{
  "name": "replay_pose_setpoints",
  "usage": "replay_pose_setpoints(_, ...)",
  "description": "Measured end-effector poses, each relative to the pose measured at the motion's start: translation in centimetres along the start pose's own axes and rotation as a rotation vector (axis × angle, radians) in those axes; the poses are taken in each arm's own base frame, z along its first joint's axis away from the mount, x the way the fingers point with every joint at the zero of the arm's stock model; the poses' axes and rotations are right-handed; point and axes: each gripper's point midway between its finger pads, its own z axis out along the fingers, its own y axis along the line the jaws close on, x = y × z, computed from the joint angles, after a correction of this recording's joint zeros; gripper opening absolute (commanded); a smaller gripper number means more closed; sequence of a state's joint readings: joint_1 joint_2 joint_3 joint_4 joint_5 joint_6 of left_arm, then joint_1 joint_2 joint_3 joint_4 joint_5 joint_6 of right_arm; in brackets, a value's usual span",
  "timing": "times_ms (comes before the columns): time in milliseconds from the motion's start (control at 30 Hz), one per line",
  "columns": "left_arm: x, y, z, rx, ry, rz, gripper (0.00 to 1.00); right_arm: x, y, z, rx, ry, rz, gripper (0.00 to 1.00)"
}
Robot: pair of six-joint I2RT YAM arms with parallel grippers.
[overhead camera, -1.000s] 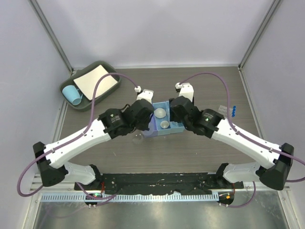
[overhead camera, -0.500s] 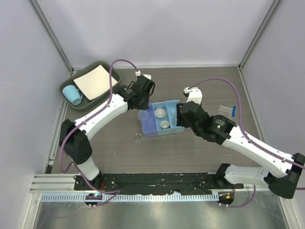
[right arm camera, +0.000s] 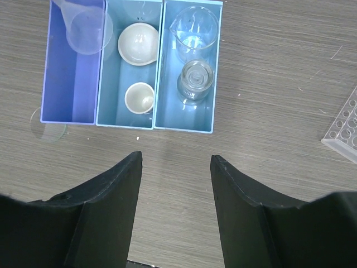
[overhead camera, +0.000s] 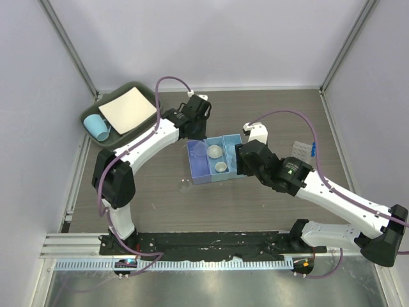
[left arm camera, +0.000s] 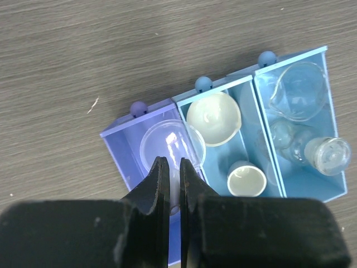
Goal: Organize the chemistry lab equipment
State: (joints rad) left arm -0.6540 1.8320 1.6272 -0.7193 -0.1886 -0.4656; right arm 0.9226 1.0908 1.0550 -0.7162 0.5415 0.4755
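Note:
My left gripper (left arm camera: 174, 167) is shut on the stem of a clear funnel (left arm camera: 172, 146), held over the left, purple compartment of the divided box (left arm camera: 120, 151). The middle compartment holds a round whitish dish (left arm camera: 213, 118) and a small whitish cup (left arm camera: 246, 180). The right compartment holds a tiny beaker (left arm camera: 298, 89) and a flask (left arm camera: 326, 156). My right gripper (right arm camera: 175, 162) is open and empty above the table, just right of the box (right arm camera: 156, 125). In the top view the left gripper (overhead camera: 195, 137) is at the box's far left corner and the right gripper (overhead camera: 241, 160) is at its right side.
A clear round dish (right arm camera: 47, 124) lies on the table by the box's near left corner. The perforated clear rack (overhead camera: 300, 148) and blue-capped tubes (overhead camera: 314, 149) sit to the right. A green tray (overhead camera: 148, 96) with white paper and a light-blue cup (overhead camera: 97, 126) is at back left.
My left gripper has carried the funnel toward the back and lower, over the box's left compartment. My right gripper has drawn back slightly from the box.

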Motion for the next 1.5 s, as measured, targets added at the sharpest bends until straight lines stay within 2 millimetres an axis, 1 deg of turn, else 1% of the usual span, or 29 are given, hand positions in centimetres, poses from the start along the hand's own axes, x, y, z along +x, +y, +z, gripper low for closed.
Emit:
replay_pose_setpoints(133,-0.6,-0.5,0.3,0.024,-0.02,-0.009,0.0,0.1,0.2,0.0,-0.01,0.004,-0.003,0.57)
replay_pose_setpoints(400,-1.0,0.0,0.9,0.039,-0.038,-0.043,0.0,0.1,0.5,0.0,-0.025,0.006,-0.002,0.57)
replay_pose_setpoints(767,0.0,2.4,0.4,0.033,-0.05,-0.099,0.0,0.3,0.8,0.0,-0.043,0.015,-0.004,0.57)
replay_pose_setpoints(833,0.5,2.8,0.5,0.025,-0.039,-0.1,0.0,0.3,0.8,0.0,-0.044,0.017,-0.004,0.57)
replay_pose_setpoints(967,1.2,3.1,0.8,0.017,-0.021,-0.099,0.0,0.4,0.8,0.0,-0.046,0.017,-0.004,0.57)
replay_pose_setpoints(1133,1.3,3.1,1.0,0.016,-0.02,-0.1,0.0,0.4,0.9,0.0,-0.048,0.018,-0.004,0.57)
replay_pose_setpoints(1233,1.6,3.2,1.7,0.009,-0.007,-0.099,0.0,0.4,0.8,0.0,-0.047,0.019,-0.005,0.57)
replay_pose_setpoints(1367,2.7,3.3,3.7,-0.008,0.033,-0.095,0.0,0.6,0.8,0.1,-0.045,0.023,-0.009,0.58)
replay_pose_setpoints(1400,3.4,3.3,4.7,-0.017,0.055,-0.096,0.04,0.8,0.8,0.2,-0.048,0.027,-0.01,0.6)
replay_pose_setpoints(1500,3.5,3.3,5.1,-0.02,0.06,-0.099,0.15,1.0,1.1,0.2,-0.059,0.032,-0.006,0.62)
